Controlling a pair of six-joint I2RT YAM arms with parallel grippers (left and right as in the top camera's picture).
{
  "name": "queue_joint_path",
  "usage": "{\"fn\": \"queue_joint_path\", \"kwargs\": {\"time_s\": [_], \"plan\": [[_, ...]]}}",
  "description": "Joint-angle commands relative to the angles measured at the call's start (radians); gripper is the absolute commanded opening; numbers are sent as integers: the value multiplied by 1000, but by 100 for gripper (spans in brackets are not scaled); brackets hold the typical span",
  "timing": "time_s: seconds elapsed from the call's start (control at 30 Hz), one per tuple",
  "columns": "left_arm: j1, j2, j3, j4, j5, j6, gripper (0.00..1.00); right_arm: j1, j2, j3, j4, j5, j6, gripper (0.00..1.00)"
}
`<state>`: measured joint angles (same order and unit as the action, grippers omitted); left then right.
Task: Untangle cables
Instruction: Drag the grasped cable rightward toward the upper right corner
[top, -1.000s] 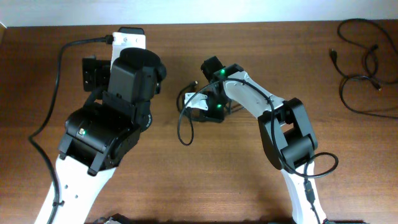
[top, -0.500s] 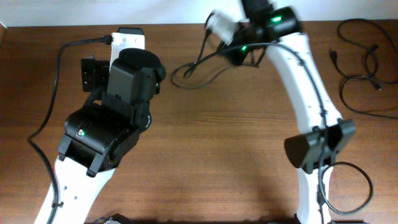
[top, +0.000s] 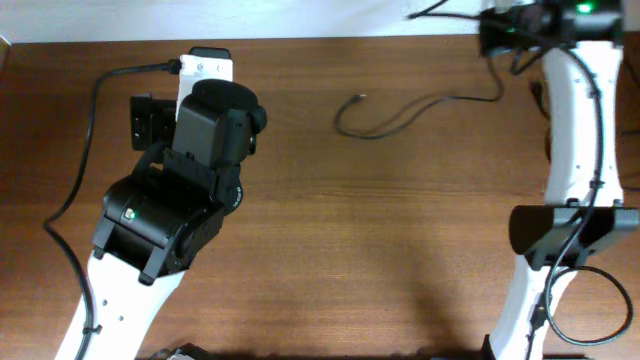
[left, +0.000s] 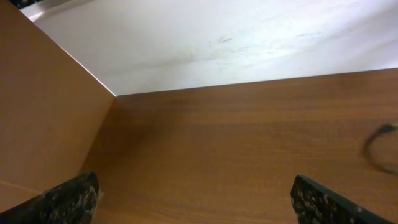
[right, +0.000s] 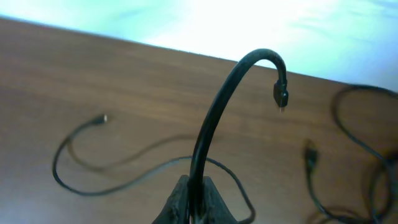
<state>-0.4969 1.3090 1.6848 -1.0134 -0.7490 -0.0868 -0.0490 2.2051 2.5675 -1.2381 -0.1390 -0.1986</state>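
Black cable (right: 208, 127) is clenched in my right gripper (right: 191, 200), lifted near the table's (top: 330, 250) far right edge. Its free length trails left across the wood and ends in a plug. The other cables (right: 310, 155) lie just beside it. My left gripper (left: 199, 199) is spread wide and holds nothing.

I am working over a brown wood-grain table (top: 380, 250), which is running back to a white wall (left: 249, 43); a plain brown panel (left: 43, 112) is standing at my left, meeting that wall.
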Motion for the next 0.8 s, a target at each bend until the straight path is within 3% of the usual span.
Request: {"fn": "queue_joint_path", "kwargs": {"time_s": [0.0,0.2,0.4,0.77], "plan": [[1,-20,8,-2,-14,12,99,-11,6,6,43,-2,47,4],[1,-20,8,-2,-14,12,99,-9,60,1,101,18,51,4],[1,-20,8,-3,-16,13,99,-35,161,-1,167,307,51,4],[1,-20,8,-3,-18,13,99,-240,55,82,175,309,137,4]]}}
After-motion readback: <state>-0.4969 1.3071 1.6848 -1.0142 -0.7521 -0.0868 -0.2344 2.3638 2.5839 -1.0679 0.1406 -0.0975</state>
